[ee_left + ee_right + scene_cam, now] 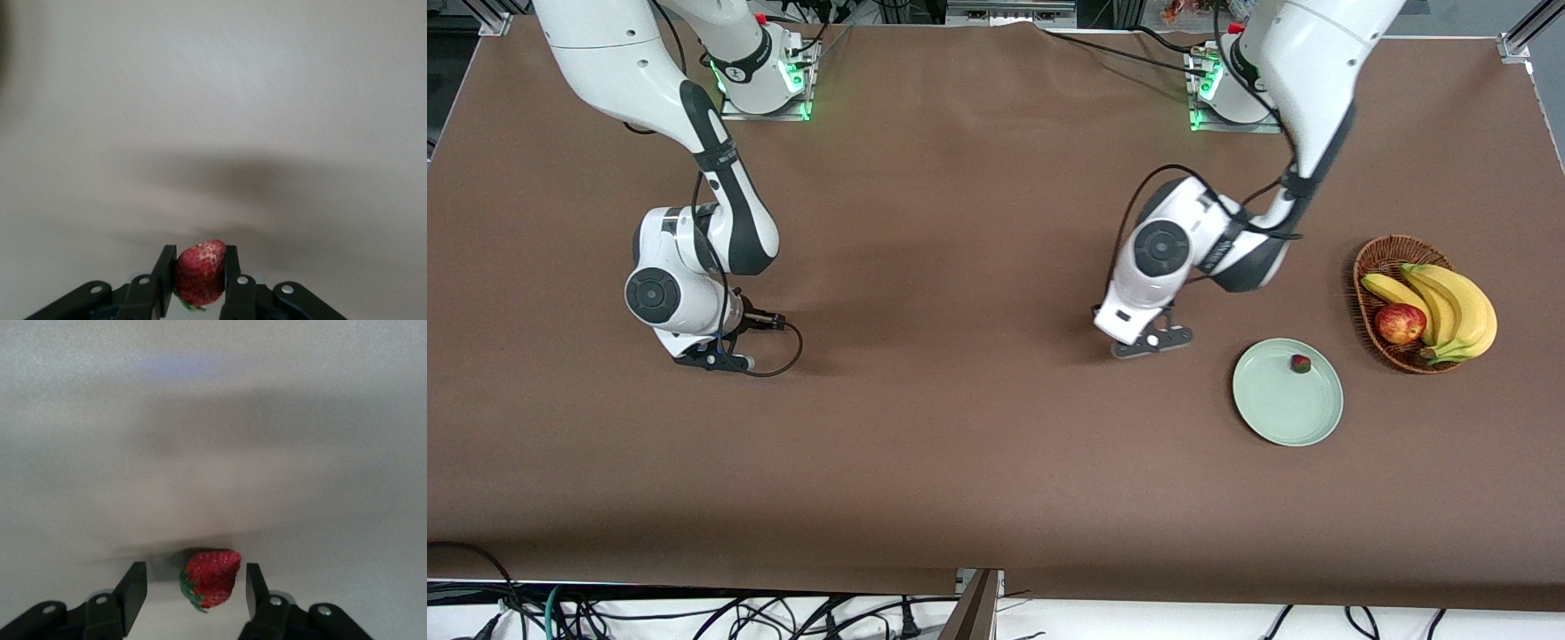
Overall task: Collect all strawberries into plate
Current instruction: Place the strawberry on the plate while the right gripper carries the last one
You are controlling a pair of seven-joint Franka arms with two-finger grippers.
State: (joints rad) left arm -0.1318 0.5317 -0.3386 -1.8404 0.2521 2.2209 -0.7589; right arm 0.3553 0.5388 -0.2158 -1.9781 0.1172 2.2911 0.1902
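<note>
Your left gripper [200, 277] is clamped on a small red strawberry with a green leafy top [200, 272], low over the brown table cloth [960, 444] at about 9 o'clock from the round pale mint-green plate [1280, 418]. A second tiny red strawberry [1301, 363] already lies in that plate near its 12 o'clock rim, and the brown wicker basket [1378, 258] with yellow bananas [1458, 307] and a red-yellow apple [1400, 323] sits at the plate's 2 o'clock. Your right gripper [195, 590] is down at the table toward the right arm's end, fingers [133, 587] apart on either side of a third red strawberry [210, 577] lying on the cloth, not touching it.
</note>
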